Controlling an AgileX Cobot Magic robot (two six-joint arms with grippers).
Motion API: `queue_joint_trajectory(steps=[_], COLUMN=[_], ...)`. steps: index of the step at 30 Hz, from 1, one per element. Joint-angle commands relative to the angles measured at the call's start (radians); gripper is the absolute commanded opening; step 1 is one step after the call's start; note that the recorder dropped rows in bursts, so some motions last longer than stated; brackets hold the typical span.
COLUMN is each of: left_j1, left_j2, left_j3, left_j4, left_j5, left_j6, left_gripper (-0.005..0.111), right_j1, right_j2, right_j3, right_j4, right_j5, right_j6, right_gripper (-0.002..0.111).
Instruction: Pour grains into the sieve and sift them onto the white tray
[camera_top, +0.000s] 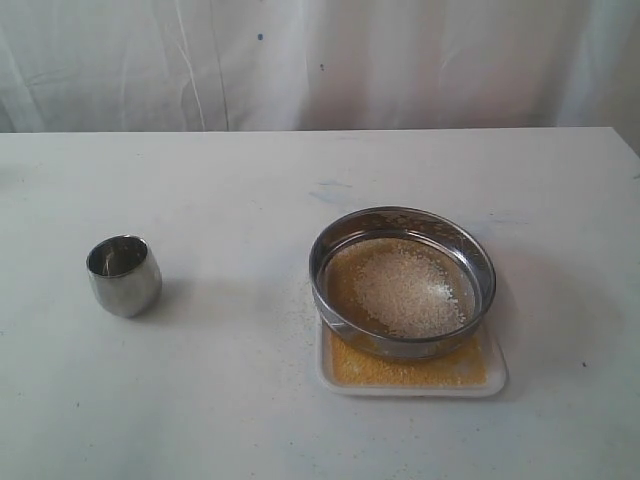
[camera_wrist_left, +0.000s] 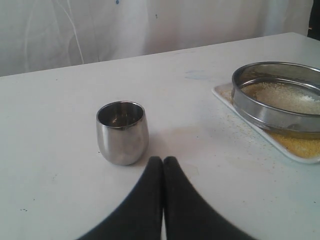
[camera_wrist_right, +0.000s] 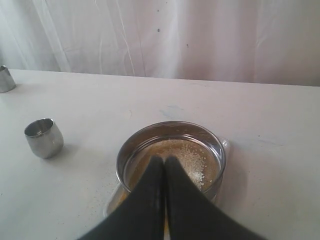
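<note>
Here — sieve (camera_top: 402, 346) atop white tray (camera_top: 497, 379)

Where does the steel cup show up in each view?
Exterior: cup stands left of centre, well apart from the sieve.
Left wrist: cup stands just beyond the shut left gripper, with the sieve farther off.
Right wrist: cup stands off to the side of the sieve, which lies just past the shut right gripper.
Shared landmark: the sieve on its tray.
</note>
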Motion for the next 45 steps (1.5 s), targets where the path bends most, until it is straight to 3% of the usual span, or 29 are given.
queue_joint_trajectory(steps=[1, 8, 14, 22, 45], left_j1=[-0.003, -0.003, -0.003, -0.003, -0.003], left_j2=[-0.005, -0.005, -0.005, -0.005, -0.005], left_j3=[0.004, 0.004, 0.004, 0.004, 0.004], left_j4=[-0.002, -0.002, -0.002, -0.002, -0.002], left_j5=[-0.003, -0.003, -0.001, -0.001, -0.001], left_j6=[-0.005, -0.005, -0.005, -0.003, -0.003], left_gripper=[0.000, 0.000, 0.000, 0.000, 0.000], right_j1=[0.002, -0.002, -0.004, -0.006, -0.006], right_j2=[-0.003, -0.127, -0.207, -0.207, -0.207], right_j3=[0.008, 0.209, 0.387, 0.531, 0.571], right_j4=[-0.017, -0.148, -0.303, -0.315, -0.317], right_j5=[-0.024, -0.214, -0.258, -0.420, -0.450], right_j6=[-0.002, 0.072, 0.145, 0.145, 0.145], right_gripper=[0.000, 0.000, 0.000, 0.000, 0.000])
